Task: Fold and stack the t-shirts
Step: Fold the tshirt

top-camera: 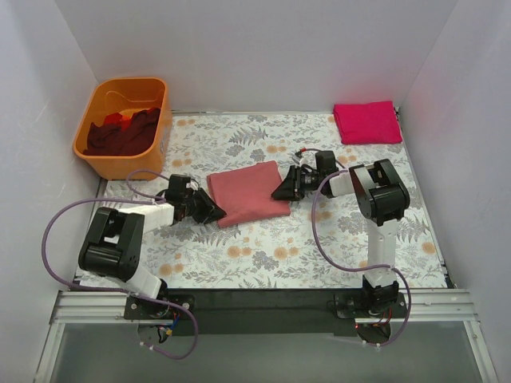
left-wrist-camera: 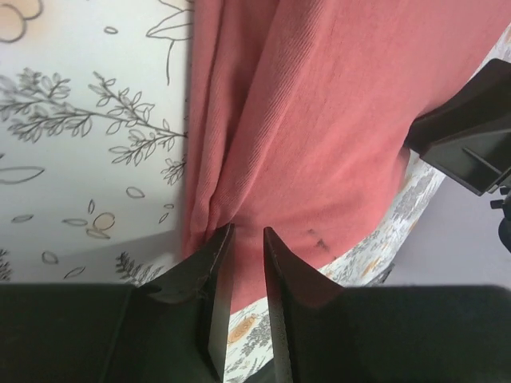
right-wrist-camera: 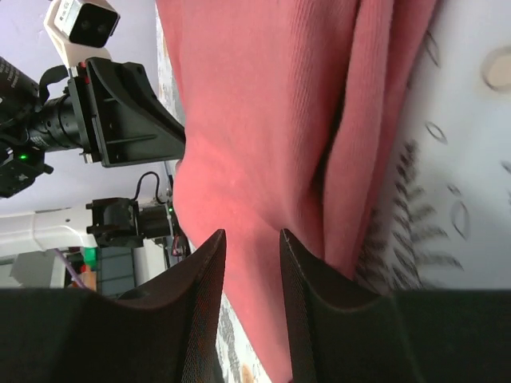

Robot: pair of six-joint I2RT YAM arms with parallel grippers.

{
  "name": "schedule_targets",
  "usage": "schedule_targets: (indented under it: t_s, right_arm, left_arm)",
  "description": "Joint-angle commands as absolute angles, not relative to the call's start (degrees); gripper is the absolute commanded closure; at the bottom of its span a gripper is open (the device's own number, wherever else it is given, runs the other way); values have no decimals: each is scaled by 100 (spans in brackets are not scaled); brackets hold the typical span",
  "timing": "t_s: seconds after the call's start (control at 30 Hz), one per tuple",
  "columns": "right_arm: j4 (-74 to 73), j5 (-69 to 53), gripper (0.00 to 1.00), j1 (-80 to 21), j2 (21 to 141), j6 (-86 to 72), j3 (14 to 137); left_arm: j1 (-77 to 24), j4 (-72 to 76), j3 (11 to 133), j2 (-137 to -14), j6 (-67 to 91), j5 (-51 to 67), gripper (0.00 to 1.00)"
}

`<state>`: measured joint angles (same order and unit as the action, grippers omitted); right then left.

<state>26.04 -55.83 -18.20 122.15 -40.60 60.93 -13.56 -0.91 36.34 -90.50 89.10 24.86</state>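
Observation:
A dusty salmon-pink t-shirt (top-camera: 247, 194) lies folded in a rough rectangle on the middle of the floral table cover. My left gripper (top-camera: 214, 211) is at its near left edge, low on the table. In the left wrist view (left-wrist-camera: 247, 230) the jaws stand a narrow gap apart, with the shirt (left-wrist-camera: 319, 120) just past the tips. My right gripper (top-camera: 281, 191) is at the shirt's right edge. In the right wrist view (right-wrist-camera: 251, 233) its jaws are slightly apart over the shirt's (right-wrist-camera: 255, 104) edge. A bright magenta shirt (top-camera: 367, 122) lies folded at the back right.
An orange tub (top-camera: 96, 112) stands at the back left, holding dark maroon and red shirts (top-camera: 124, 133). White walls close in the table on three sides. The floral cover (top-camera: 263, 255) reaches a black rail at the near edge.

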Motion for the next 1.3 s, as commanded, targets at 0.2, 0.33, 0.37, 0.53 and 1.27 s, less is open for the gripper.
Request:
schedule_targets:
  t_s: [0.2, 0.33, 0.37, 0.53, 1.27]
  right_arm:
    - [2848, -5836, 59, -1600, 11410, -4113, 5678]
    - [2848, -5854, 58, -1941, 10672, -4245, 5564]
    - [2839, -5845, 58, -2029, 10583, -4280, 5555]
    - [2909, -5485, 57, -2740, 10564, -4491, 5668]
    - [3059, -4728, 75, -2936, 11268, -4650, 5080]
  left_arm:
    - [-1239, -1070, 3664, -7885, 8544, 1758, 72]
    - [-1327, -1441, 4217, -7463, 8394, 1766, 64]
    - [-1371, -1459, 4262, -7410, 8428, 1836, 64]
    - [-1985, -854, 4202, -7654, 9007, 2240, 67]
    - [-1529, -1090, 3366, -8323, 9132, 1837, 90]
